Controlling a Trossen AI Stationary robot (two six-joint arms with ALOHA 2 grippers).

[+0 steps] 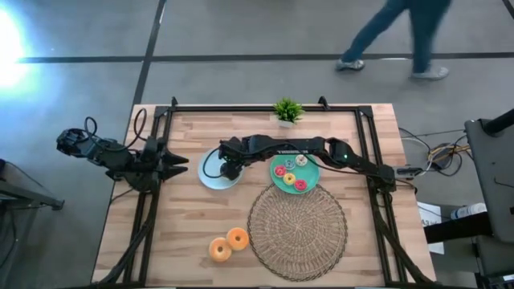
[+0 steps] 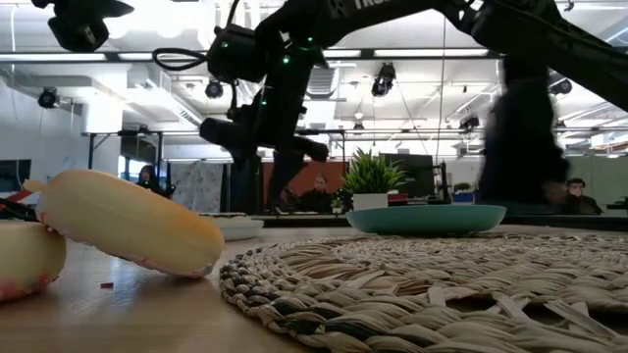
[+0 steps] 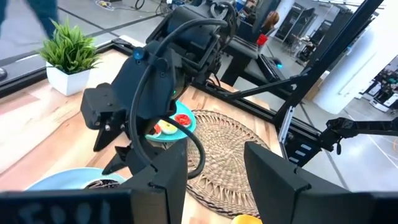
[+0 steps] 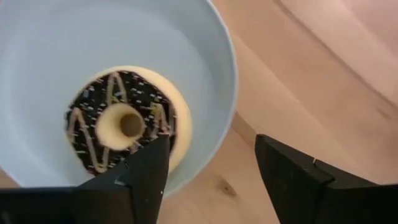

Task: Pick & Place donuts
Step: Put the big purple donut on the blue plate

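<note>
A brown-iced donut (image 4: 121, 124) lies flat on the light blue plate (image 4: 205, 68), left of the table's middle. My right gripper (image 4: 211, 174) hangs open just above the plate's rim (image 1: 231, 168), clear of plate and donut in the low view (image 2: 265, 137). Several small donuts (image 1: 291, 173) lie on the green plate (image 1: 309, 181). Two orange-tan donuts (image 1: 219, 249) (image 1: 238, 238) rest on the table near the front, one leaning on the other (image 2: 128, 221). My left gripper (image 3: 217, 180) waits open at the table's left edge (image 1: 173, 164).
A large round woven mat (image 1: 297, 229) lies right of centre near the front, its edge touching the green plate. A small potted plant (image 1: 287, 111) stands at the far edge. A black frame (image 1: 265, 107) rings the table. A person walks on the floor beyond (image 1: 401, 32).
</note>
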